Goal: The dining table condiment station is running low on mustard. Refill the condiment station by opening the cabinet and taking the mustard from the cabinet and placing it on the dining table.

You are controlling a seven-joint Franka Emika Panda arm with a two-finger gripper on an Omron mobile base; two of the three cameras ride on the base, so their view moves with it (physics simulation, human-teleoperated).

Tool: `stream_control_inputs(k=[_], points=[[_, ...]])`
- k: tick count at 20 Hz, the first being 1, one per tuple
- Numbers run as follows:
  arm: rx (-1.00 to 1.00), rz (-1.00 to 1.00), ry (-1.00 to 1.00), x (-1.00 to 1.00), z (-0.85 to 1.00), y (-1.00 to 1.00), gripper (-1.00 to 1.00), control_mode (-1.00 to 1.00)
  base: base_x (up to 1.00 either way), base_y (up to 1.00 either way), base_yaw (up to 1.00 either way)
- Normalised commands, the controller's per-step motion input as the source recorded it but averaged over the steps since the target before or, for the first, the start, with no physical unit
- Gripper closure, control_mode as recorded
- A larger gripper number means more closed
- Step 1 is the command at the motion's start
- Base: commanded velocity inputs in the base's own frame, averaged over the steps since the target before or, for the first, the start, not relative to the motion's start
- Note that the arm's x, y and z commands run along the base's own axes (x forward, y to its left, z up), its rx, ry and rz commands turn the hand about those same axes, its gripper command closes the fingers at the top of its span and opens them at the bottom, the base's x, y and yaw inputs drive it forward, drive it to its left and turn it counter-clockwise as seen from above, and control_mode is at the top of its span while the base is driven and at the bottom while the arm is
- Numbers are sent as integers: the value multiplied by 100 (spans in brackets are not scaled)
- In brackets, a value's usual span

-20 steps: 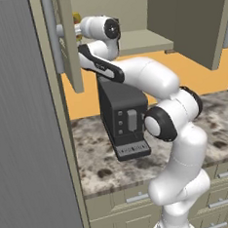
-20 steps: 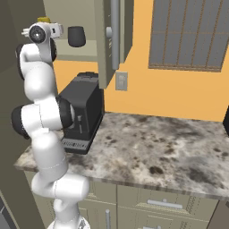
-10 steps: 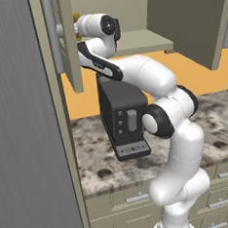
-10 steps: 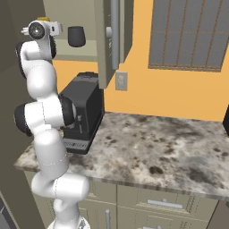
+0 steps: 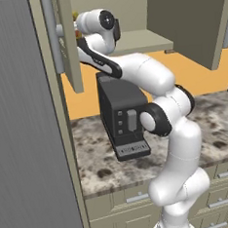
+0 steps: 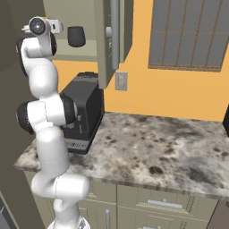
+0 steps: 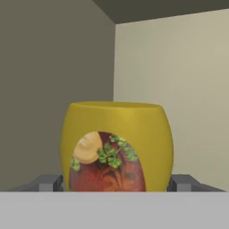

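Observation:
The mustard [image 7: 117, 129], a yellow squeeze bottle with a reddish label, stands upright in the back corner of the cabinet and is very close in the hand view. My gripper [image 7: 114, 183] straddles it. The left fingertip [image 7: 47, 182] and the right one sit right at its two sides, and I cannot tell whether they press on it. The cabinet has its left door [image 5: 69, 41] swung open, and my arm reaches up past that door onto the shelf [image 5: 144, 41]. The dining table is out of view.
A black coffee machine [image 5: 123, 112] stands on the stone worktop [image 6: 156, 143] right under the cabinet and beside my arm. A tall grey panel [image 5: 25, 133] walls off the left. The right cabinet door [image 5: 186, 21] also hangs open. A dark cup [image 6: 76, 36] sits on the shelf.
The hand has crept slightly higher and deeper into the cabinet behind the open left door. Nothing else has moved.

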Motion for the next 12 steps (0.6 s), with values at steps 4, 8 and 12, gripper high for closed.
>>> stream_control_inputs(k=[4, 8, 12], points=[[0, 0, 1, 3, 0, 5, 100, -100, 0, 0, 0], [0, 0, -4, 0, 0, 0, 100, -100, 0, 0, 0], [0, -1, -9, -18, 0, 0, 100, -100, 0, 0, 0]])
